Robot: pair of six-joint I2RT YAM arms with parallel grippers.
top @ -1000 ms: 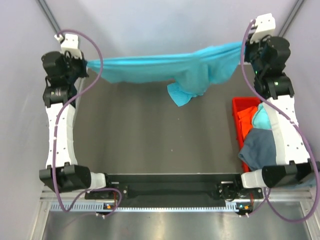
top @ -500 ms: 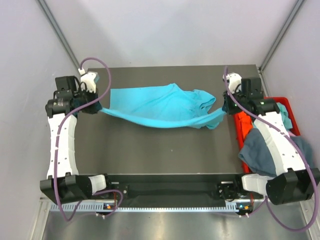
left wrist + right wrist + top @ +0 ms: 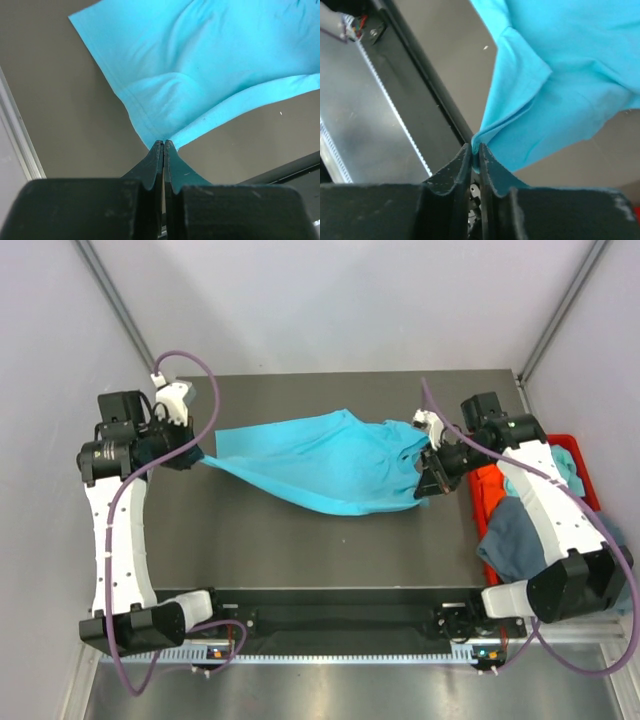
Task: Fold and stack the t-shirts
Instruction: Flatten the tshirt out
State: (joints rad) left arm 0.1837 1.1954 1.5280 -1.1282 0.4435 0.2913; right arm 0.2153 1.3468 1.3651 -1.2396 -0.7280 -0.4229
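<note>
The left arm (image 3: 112, 530) stands up along the left edge of the table (image 3: 300, 540), elbow high, with its wrist bent inward over the far-left part of the surface. Its jaws are clenched flat together on a hemmed corner of the turquoise t-shirt (image 3: 320, 465), as the left wrist view shows. The right arm (image 3: 545, 510) reaches up from its base past the red bin (image 3: 562, 440), then folds back toward the middle, wrist pointing down and left. Its jaws pinch a bunched fold of the same shirt at its right end. The shirt is stretched between the two arms across the far half of the table and sags lowest near the middle. I cannot tell whether it touches the surface. A blue-grey shirt (image 3: 510, 540) and an orange shirt (image 3: 488, 485) lie heaped in the bin, partly under the right arm.
</note>
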